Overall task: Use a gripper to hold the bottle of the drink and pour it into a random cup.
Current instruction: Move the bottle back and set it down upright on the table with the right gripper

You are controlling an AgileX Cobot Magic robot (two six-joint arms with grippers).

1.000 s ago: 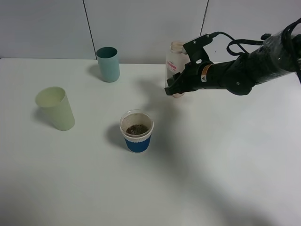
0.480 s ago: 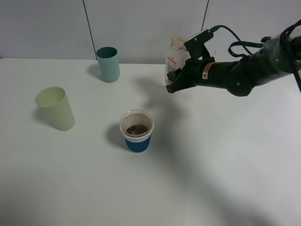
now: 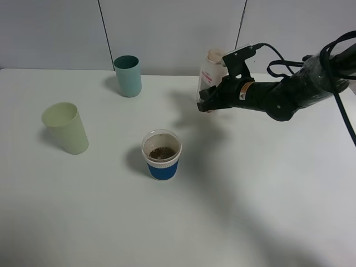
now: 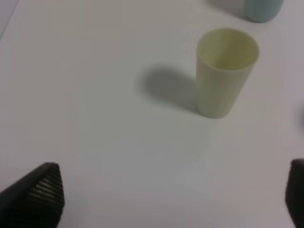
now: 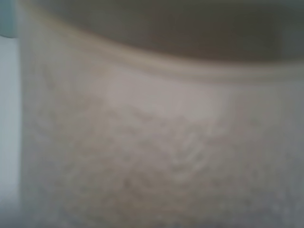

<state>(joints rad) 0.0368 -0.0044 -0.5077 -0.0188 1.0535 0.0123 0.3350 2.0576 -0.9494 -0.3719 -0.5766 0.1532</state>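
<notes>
The bottle of the drink [image 3: 210, 71] stands upright near the table's back, right of centre, its pale cap on top. My right gripper [image 3: 207, 103] is shut on its lower body, reaching in from the right. Whether the bottle's base touches the table I cannot tell. A blurred beige surface of the bottle [image 5: 156, 142] fills the right wrist view. The cup [image 3: 162, 155], with a blue sleeve and dark contents, sits ahead and left of the bottle. Over bare table, my left gripper [image 4: 171, 192] is open, with only its two fingertips [image 4: 43, 187] showing.
A pale yellow-green tumbler [image 3: 65, 127] [image 4: 225, 71] stands on the left of the white table [image 3: 267, 189]. A teal tumbler [image 3: 128, 75] stands at the back left, near the grey wall. The right arm's cables [image 3: 289, 53] loop above the table's back right.
The right arm has lowered the bottle a little and shifted it slightly right. The bottle stays upright. The cups have not moved.
</notes>
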